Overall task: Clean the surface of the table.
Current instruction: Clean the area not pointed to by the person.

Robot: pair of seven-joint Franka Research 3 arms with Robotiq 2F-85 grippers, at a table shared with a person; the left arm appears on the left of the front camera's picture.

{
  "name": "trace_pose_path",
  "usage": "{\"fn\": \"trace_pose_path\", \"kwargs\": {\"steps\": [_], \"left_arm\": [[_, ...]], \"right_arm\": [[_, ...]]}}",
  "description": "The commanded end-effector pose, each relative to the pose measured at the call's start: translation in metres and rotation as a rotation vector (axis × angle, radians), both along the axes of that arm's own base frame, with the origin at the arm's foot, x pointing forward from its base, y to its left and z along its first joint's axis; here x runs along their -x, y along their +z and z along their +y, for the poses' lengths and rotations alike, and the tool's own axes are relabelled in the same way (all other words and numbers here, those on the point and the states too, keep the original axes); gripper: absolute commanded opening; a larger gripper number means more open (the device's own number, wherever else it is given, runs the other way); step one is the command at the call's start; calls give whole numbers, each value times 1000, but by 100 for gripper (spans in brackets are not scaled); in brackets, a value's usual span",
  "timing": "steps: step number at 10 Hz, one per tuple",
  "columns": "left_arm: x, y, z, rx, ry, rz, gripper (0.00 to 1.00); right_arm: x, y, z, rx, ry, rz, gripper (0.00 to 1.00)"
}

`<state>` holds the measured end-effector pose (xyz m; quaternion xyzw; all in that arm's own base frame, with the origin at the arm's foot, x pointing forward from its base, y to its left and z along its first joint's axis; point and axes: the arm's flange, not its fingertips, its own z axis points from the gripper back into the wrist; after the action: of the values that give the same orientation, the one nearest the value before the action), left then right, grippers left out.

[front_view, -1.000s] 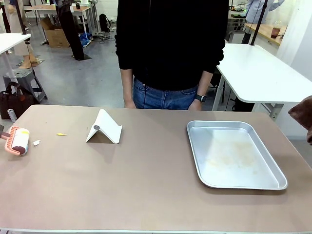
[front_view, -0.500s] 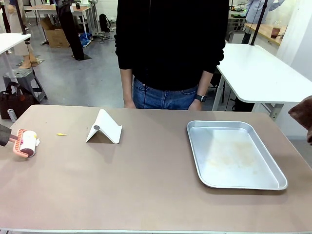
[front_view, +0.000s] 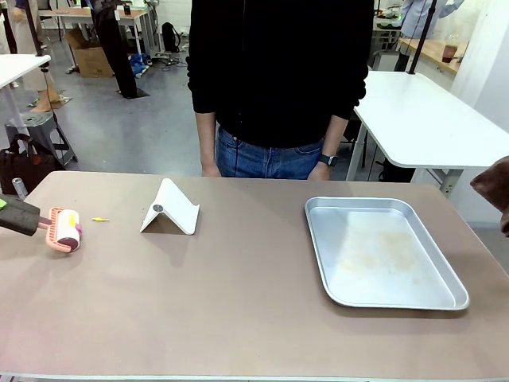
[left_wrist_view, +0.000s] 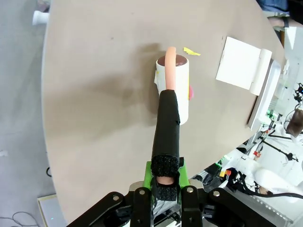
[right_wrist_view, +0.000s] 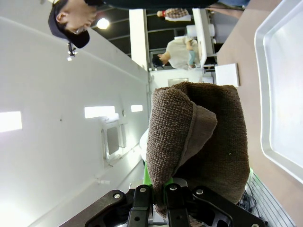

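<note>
The taupe-brown table carries a small yellow scrap near its left end. A lint roller with a pink frame and a white roll rests on the tabletop just left of that scrap. My left gripper is shut on the roller's black handle. In the left wrist view the white roll lies on the table, with the yellow scrap just beyond it. My right gripper is shut on a folded brown cloth, held up off the table's right edge, where the cloth shows at the picture's border.
A white folded stand sits right of the scrap. A metal tray with faint smears lies on the right half. A person in a black top stands at the far edge, hands down by the table.
The lint roller has rolled rightward along the table, over the small white scrap that lay beside it, and now sits close to the yellow scrap. The right arm and cloth have not moved.
</note>
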<state>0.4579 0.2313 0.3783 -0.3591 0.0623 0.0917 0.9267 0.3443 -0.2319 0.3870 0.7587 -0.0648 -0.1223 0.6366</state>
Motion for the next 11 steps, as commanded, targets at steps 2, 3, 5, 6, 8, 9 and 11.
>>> {"fn": "trace_pose_path", "kwargs": {"steps": [2,3,5,6,8,9,11], "left_arm": [[-13,-5,-31,20,-49,7,3],[-16,-3,-41,23,-72,-6,3],[-22,-3,-55,18,-106,-3,3],[-26,-4,-59,20,-113,2,3],[-35,-2,-69,40,-135,8,3],[-39,1,-72,65,-137,8,3],[-49,9,-78,94,-141,-5,3]], "right_arm": [[1,4,-1,-13,5,-8,0],[1,4,-1,-13,5,-8,0],[1,4,-1,-13,5,-8,0],[1,4,-1,-13,5,-8,0],[1,4,-1,-13,5,-8,0],[1,4,-1,-13,5,-8,0],[1,4,-1,-13,5,-8,0]]}}
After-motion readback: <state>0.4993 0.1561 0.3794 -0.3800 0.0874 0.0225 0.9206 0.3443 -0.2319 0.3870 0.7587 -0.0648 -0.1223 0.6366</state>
